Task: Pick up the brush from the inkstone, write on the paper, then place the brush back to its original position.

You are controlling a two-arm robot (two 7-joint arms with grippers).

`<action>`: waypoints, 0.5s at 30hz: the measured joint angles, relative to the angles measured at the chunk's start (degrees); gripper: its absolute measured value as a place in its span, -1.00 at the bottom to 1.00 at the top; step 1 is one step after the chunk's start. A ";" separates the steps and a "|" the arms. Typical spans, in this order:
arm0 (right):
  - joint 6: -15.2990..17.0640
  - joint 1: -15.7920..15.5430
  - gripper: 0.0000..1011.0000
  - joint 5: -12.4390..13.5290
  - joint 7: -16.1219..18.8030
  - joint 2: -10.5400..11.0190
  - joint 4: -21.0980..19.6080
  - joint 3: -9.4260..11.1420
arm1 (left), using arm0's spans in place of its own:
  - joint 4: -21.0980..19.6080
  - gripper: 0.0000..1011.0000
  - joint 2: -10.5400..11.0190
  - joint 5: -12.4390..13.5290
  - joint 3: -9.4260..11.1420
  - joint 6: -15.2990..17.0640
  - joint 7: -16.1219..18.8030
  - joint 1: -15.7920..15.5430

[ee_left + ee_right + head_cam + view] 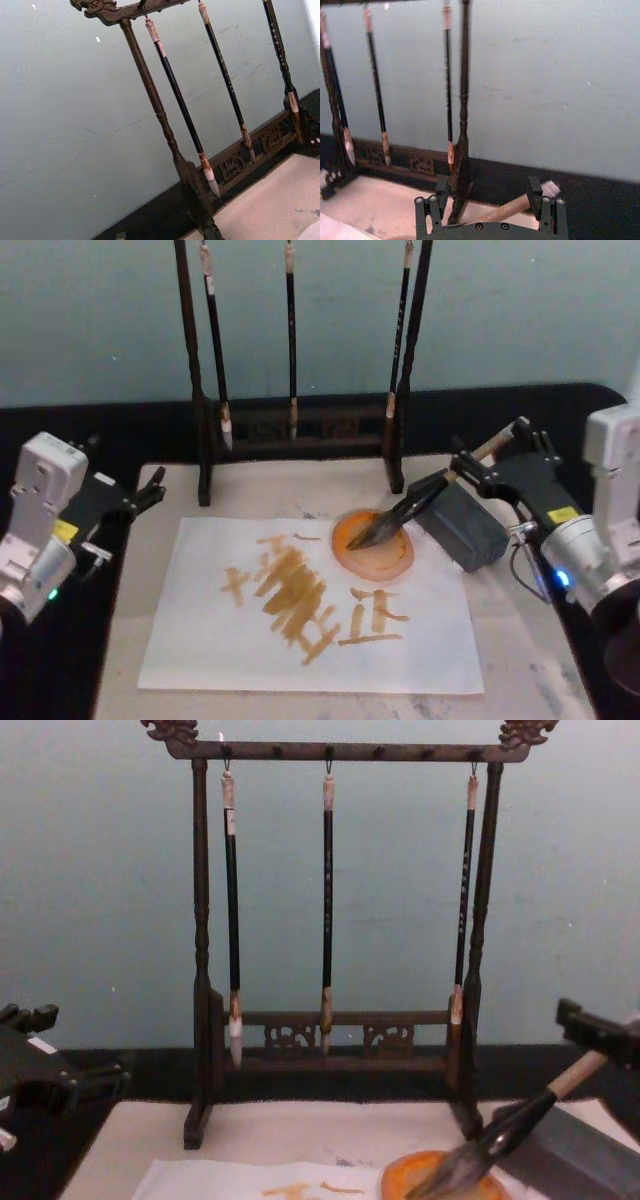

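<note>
The brush (430, 502) lies slanted with its tuft in the orange dish (374, 545) and its handle propped over the grey inkstone (462, 525), and the right gripper (502, 455) sits around the upper handle; in the right wrist view the pale handle passes between the fingers (546, 207), which look to stand a little apart from it, so I judge it bracketed, not clamped. The brush looks light and stiff in the handle, smooth enough to twist in a loose grip, with a soft wet tuft that will splay (and may drip orange), so the handle above the ferrule is the place to hold. The paper (200, 640) lies under the dish. The left gripper (140, 495) hangs open at the table's left
</note>
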 joint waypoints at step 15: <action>-0.90 2.39 0.98 -15.43 -3.67 -1.40 3.81 -3.92 | 0.00 1.00 0.00 0.00 0.00 0.00 0.00 0.00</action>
